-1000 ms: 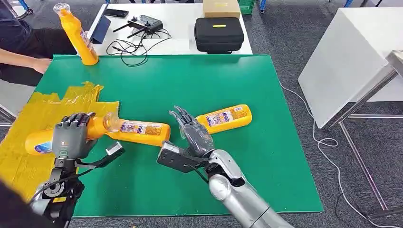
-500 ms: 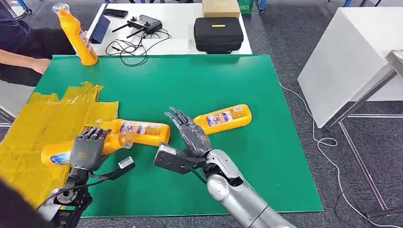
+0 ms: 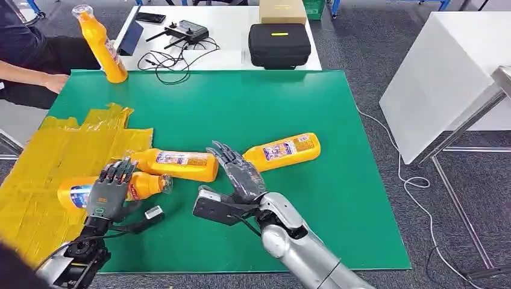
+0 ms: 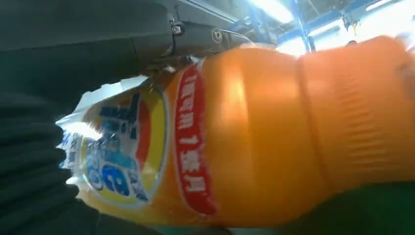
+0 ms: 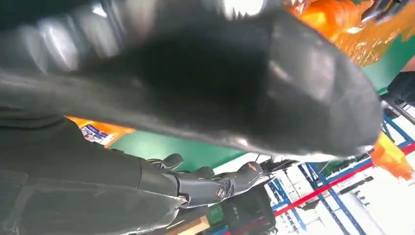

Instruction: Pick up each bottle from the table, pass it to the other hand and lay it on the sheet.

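Note:
In the head view my left hand (image 3: 108, 191) grips an orange bottle (image 3: 75, 194) lying across the right edge of the yellow sheet (image 3: 54, 147), with its clear cap (image 3: 164, 183) over the green mat (image 3: 241, 102). The left wrist view shows that bottle (image 4: 254, 132) close up, label toward the camera. A second bottle (image 3: 181, 164) lies on the mat just beyond it. A third bottle (image 3: 283, 150) lies to the right. My right hand (image 3: 238, 171) is open between those two, fingers spread, holding nothing. A fourth bottle (image 3: 102, 45) stands upright at the mat's far left corner.
A person's arm (image 3: 33, 78) rests at the far left edge. Behind the mat a white table carries a black case (image 3: 279, 43), a controller with cables (image 3: 181, 30) and a cardboard box (image 3: 281, 10). Another white table (image 3: 446, 72) stands to the right.
My left hand has carried its bottle to the right and toward the near edge, so the cap now lies over the mat. The right hand drifted slightly nearer and stayed open.

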Tool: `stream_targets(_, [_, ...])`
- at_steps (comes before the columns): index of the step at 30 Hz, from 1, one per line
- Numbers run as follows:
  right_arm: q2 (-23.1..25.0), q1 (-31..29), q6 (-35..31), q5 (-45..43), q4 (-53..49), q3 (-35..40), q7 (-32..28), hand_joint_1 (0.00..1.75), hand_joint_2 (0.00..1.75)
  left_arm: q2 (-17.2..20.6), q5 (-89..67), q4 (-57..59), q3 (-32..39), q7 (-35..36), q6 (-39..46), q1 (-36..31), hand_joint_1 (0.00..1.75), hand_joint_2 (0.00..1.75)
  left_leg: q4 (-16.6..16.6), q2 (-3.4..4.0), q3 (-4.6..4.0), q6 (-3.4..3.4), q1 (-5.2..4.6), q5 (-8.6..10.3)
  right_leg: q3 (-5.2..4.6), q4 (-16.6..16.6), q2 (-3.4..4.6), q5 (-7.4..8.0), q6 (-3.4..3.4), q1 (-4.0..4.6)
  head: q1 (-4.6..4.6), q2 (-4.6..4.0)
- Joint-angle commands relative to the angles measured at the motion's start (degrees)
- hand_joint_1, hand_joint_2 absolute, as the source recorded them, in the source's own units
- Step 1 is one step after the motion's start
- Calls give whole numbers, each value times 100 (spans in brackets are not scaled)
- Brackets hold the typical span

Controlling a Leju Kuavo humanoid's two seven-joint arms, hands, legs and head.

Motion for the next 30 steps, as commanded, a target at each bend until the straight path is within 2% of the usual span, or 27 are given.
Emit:
stream_targets(1, [-127, -106, 42, 24, 0, 132, 36, 0, 0, -77, -35, 836, -250, -177, -168, -169, 0, 0, -8, 12, 26, 1, -4, -4, 20, -4, 5, -2, 2, -3, -2, 0])
stream_targets(11, [-122, -62, 134, 194, -139, 34, 175, 0, 0, -47, 12, 774, -217, -851, -519, -120, 0, 0, -7, 8, 40, 2, -4, 0, 38, -4, -1, -1, 1, -2, -2, 0])
stream_targets(21, [-115, -2, 106, 260, -71, -82, 118, 0, 0, -131, 492, 425, 166, -1534, -43, -107, 0, 0, -11, 10, 63, 3, -2, -1, 62, -8, -8, -2, 2, 1, -2, 0])
stream_targets(23, [-111, 18, 91, 273, -87, -113, 145, 0, 0, -199, 940, -133, 520, -2006, -24, 33, 0, 0, -7, 3, 55, 2, -1, 2, 54, -4, -15, -4, 1, 1, 0, 0])
stream_targets(25, [-105, 46, 69, 294, -105, -169, 188, 0, 0, -400, 1727, -622, 1157, -2928, -24, 49, 0, 0, -7, -5, 56, 1, -2, 2, 55, -4, -24, -7, 2, 2, 0, 0])
stream_targets(26, [-115, 46, 59, 297, -101, -203, 209, 0, 0, -482, 2287, -808, 1235, -3290, -24, -7, 0, 0, -5, -7, 48, 1, -3, 5, 47, -2, -23, -4, 2, 1, 0, 0])
stream_targets(28, [-127, 39, 35, 274, -74, -259, 208, 0, 0, -353, 3605, -1368, 462, -3290, -86, 17, 0, 0, 0, -22, 39, 2, 0, 5, 42, -2, -42, -8, 3, 4, 0, 0])
stream_targets(30, [-145, 32, 33, 269, -54, -276, 189, 0, 0, -289, 3741, -1258, 340, -3290, -134, -133, 0, 0, 4, -26, 27, 2, 3, 3, 30, -1, -48, -10, 4, 8, 0, 0])
